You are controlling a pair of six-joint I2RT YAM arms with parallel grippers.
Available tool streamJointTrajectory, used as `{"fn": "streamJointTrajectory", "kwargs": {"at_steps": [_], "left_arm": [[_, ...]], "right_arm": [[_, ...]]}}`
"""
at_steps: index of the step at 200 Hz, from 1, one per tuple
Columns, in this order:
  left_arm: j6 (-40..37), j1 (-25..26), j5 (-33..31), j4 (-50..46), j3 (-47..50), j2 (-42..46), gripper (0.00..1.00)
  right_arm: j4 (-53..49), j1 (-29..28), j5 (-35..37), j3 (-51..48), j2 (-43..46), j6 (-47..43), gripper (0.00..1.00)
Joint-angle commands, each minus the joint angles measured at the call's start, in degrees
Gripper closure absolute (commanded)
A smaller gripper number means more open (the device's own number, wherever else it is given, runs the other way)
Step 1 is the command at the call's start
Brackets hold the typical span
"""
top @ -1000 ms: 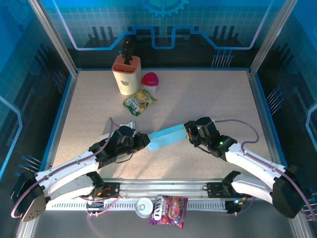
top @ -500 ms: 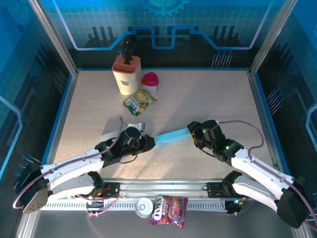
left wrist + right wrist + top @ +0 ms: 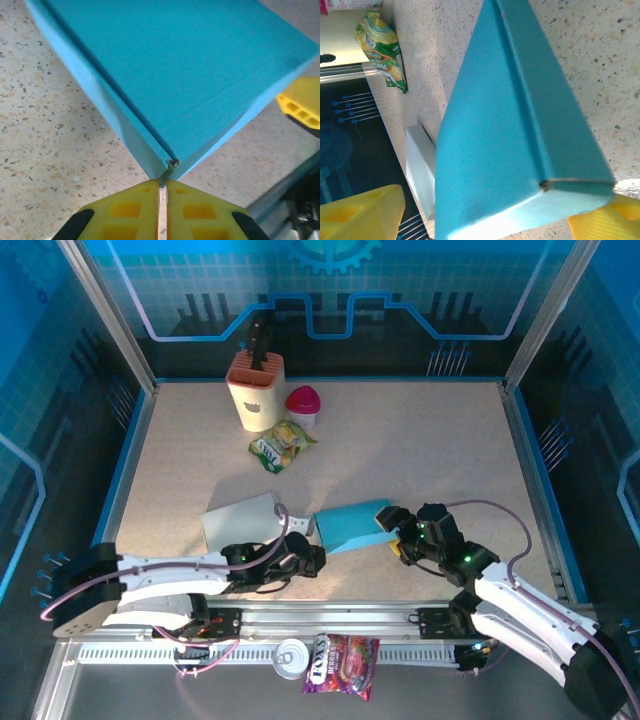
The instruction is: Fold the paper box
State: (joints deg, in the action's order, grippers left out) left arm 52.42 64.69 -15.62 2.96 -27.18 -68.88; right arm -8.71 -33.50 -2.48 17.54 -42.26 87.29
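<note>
The blue paper box lies on the speckled table near the front, its long side running left to right. My left gripper sits at the box's near-left corner. In the left wrist view its yellow fingers are shut on a thin corner flap of the box. My right gripper is at the box's right end. Its yellow fingers stand wide apart on either side of the box, so it is open.
A grey-white flat closed box lies just left of the blue box. At the back left stand a knife block, a pink-lidded cup and a green snack bag. A can and a candy bag rest by the front rail.
The right gripper has opened and released the box's right end. The left arm has pulled back toward the near edge, and the box now lies lower and flatter on the table.
</note>
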Motion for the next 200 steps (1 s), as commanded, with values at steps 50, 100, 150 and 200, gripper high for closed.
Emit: {"fn": "streamJointTrajectory", "kwargs": {"at_steps": [50,100,150,200], "left_arm": [[-1.58,-3.48,-0.87,-4.14,-2.31,9.13,0.6],[-6.09,-29.81,15.36,-20.68,-5.43,25.37,0.11],[-16.19,-56.7,23.55,-25.68,-6.61,27.85,0.01],[-19.86,-60.4,-3.51,-18.98,-1.31,27.49,0.01]], "right_arm": [[-27.59,9.09,5.11,14.69,3.76,-20.72,0.04],[-26.97,23.83,4.08,23.6,1.32,-46.23,0.0],[-18.67,26.36,27.99,19.82,7.45,-57.73,0.0],[19.12,27.25,31.08,-5.22,12.42,-74.12,0.0]]}}
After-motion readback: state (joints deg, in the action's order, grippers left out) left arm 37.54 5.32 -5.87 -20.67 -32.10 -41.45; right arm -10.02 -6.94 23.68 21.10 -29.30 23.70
